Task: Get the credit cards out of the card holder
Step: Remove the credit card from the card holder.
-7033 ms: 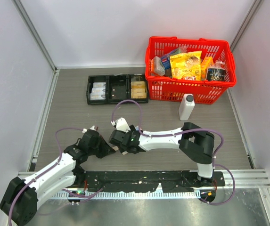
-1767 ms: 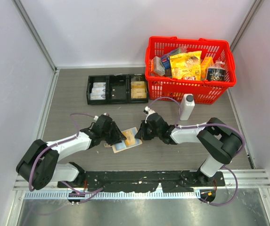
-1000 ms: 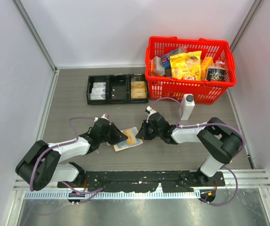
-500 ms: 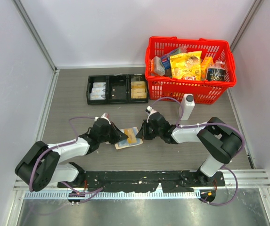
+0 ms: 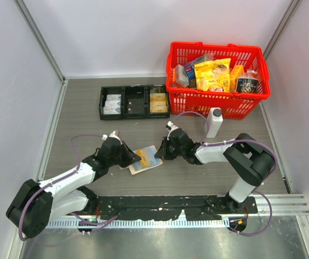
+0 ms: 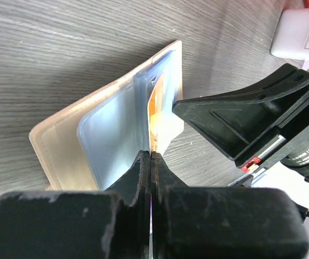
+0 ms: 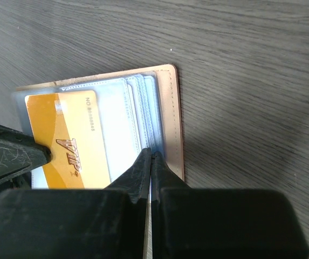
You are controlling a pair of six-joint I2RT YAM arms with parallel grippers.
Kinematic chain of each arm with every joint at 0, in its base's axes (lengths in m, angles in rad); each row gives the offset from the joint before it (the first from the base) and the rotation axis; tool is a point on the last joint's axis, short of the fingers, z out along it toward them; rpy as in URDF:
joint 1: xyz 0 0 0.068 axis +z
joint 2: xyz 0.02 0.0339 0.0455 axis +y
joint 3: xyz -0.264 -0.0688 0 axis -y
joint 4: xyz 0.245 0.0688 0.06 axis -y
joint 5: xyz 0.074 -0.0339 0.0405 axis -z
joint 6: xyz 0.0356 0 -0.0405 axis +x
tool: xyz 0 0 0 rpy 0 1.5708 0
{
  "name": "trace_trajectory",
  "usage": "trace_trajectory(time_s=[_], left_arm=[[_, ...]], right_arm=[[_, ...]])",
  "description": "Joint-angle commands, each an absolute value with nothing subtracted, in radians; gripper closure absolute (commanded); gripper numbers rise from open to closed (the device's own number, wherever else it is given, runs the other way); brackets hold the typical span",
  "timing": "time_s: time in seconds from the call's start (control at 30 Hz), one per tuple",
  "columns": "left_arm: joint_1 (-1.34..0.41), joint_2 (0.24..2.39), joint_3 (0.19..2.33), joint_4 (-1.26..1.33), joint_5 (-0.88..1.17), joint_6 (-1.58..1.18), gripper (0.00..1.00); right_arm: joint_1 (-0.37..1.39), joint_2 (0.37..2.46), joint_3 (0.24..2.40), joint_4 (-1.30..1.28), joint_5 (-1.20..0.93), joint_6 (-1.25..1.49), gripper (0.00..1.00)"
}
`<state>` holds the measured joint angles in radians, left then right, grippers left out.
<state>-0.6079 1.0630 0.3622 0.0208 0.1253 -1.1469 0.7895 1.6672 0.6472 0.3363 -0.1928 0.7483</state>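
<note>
The tan card holder (image 5: 138, 169) lies open on the table between both arms, its pale blue sleeves up. A gold credit card (image 7: 62, 135) marked VIP sticks partly out of a sleeve. My left gripper (image 6: 152, 155) is shut on this card's edge (image 6: 155, 102) and shows from above as the left gripper (image 5: 134, 158) at the holder's left side. My right gripper (image 7: 152, 154) is shut on the sleeves beside the holder's tan border (image 7: 171, 118); from above the right gripper (image 5: 161, 153) sits at the holder's right edge. No other card shows clearly.
A black three-compartment tray (image 5: 134, 102) sits at the back left. A red basket (image 5: 217, 81) full of packets stands at the back right, with a white bottle (image 5: 213, 122) in front of it, close behind my right arm.
My left gripper has closed on the gold card's edge, and the left arm's elbow has swung toward the near left. The right gripper has closed on the holder.
</note>
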Motion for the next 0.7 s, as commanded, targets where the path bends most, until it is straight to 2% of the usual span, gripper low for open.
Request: trace_trajectory(time_s=[0.0,0.23,0.43,0.57,0.63,0.67], left_arm=[[-0.612,1.016,0.380,-0.080,0.077,-1.117,1.00],[-0.611,0.908,0.423,-0.284,-0.029,-1.068,1.00],[-0.609,0.799,0.423,-0.342,-0.046,-1.055,1.00],[-0.611,0.736,0.422,-0.321,-0.035,-1.061,1.00],[-0.612,0.710,0.423,-0.296,-0.029,-1.066,1.00],[-0.612,0.695,0.420,-0.281,-0.026,-1.075,1.00]], right_arm=[[0.795,1.713,0.649,0.256,-0.173,0.738,0.98],[0.795,1.701,0.647,0.253,-0.172,0.736,0.98],[0.796,1.668,0.652,0.247,-0.172,0.729,0.95],[0.796,1.591,0.652,0.241,-0.164,0.726,0.85],[0.798,1.544,0.653,0.235,-0.156,0.723,0.77],[0.799,1.530,0.650,0.235,-0.156,0.719,0.70]])
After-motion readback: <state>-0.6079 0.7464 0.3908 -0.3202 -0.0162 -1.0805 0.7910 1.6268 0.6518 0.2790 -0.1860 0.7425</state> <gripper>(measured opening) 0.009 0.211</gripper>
